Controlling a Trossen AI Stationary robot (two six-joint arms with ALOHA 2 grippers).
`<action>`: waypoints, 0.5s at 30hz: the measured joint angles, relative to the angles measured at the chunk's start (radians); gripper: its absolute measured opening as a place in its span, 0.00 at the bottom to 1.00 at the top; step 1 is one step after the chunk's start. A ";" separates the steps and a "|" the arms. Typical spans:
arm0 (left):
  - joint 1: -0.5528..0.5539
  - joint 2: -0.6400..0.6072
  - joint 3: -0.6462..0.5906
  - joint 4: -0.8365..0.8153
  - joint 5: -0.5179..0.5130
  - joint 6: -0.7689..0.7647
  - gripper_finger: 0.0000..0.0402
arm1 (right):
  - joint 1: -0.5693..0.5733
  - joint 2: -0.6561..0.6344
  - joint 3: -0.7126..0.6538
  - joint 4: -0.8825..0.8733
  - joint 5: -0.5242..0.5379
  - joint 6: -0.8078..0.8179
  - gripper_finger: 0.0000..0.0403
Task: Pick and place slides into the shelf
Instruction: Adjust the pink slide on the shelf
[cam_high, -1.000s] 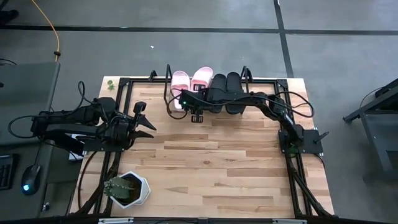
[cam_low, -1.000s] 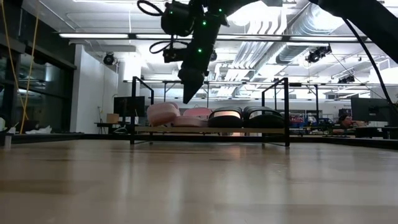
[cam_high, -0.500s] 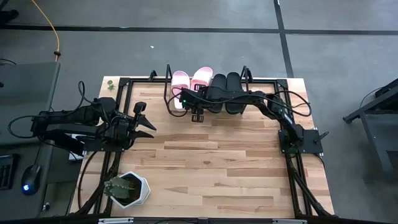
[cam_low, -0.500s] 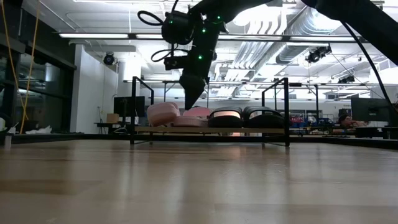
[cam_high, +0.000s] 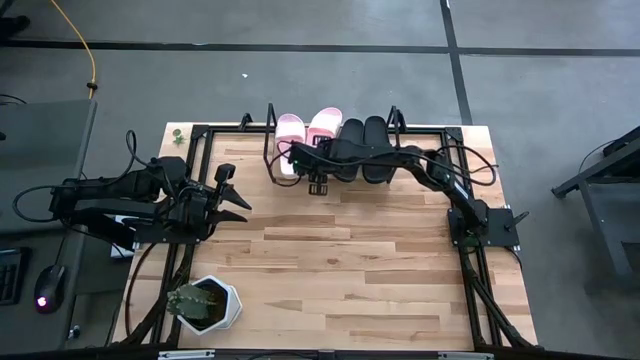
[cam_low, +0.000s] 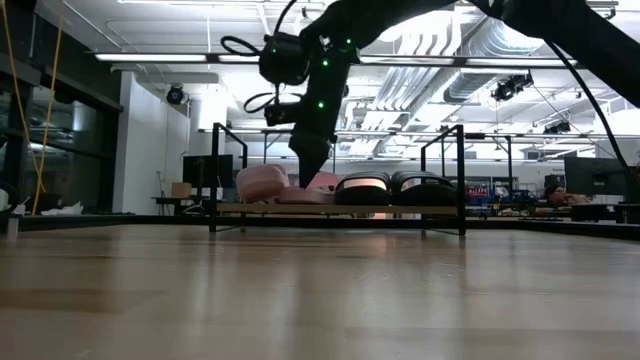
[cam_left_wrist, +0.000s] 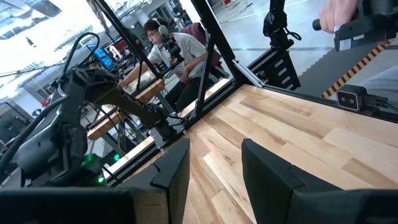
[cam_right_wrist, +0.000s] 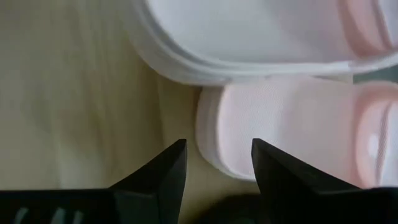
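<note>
Two pale pink slides (cam_high: 290, 127) (cam_high: 324, 122) and two black slides (cam_high: 351, 130) (cam_high: 375, 130) lie side by side, soles down, on the shelf (cam_high: 268, 140) at the table's far edge. In the low view the pink ones (cam_low: 262, 183) (cam_low: 320, 181) and the black ones (cam_low: 362, 187) show on the shelf board (cam_low: 340, 209). My right gripper (cam_high: 298, 162) (cam_low: 310, 176) is open and points down over the pink slides' near ends. Its wrist view shows the open gripper (cam_right_wrist: 216, 152) above one pink heel (cam_right_wrist: 298, 130); no touch shows. My left gripper (cam_high: 238, 192) (cam_left_wrist: 214, 165) waits open at the table's left side.
A potted plant in a white pot (cam_high: 205, 305) stands at the near left corner. A larger black frame (cam_high: 195, 135) runs around the table. The wooden top (cam_high: 340, 270) between shelf and near edge is bare. Beyond the table, a seated person (cam_left_wrist: 171, 46) and a hand (cam_left_wrist: 339, 15) show.
My right gripper has come down a little over the pink slides. The slides have stayed where they were.
</note>
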 joint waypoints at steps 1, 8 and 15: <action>0.000 0.000 0.000 0.000 0.000 0.000 0.32 | -0.002 0.004 0.001 0.003 0.001 0.000 0.43; 0.000 0.000 0.000 -0.002 0.001 0.000 0.32 | -0.012 0.017 0.002 0.022 -0.003 -0.004 0.43; 0.000 0.000 0.000 -0.003 0.001 0.000 0.32 | -0.013 0.047 0.002 0.016 -0.009 -0.007 0.43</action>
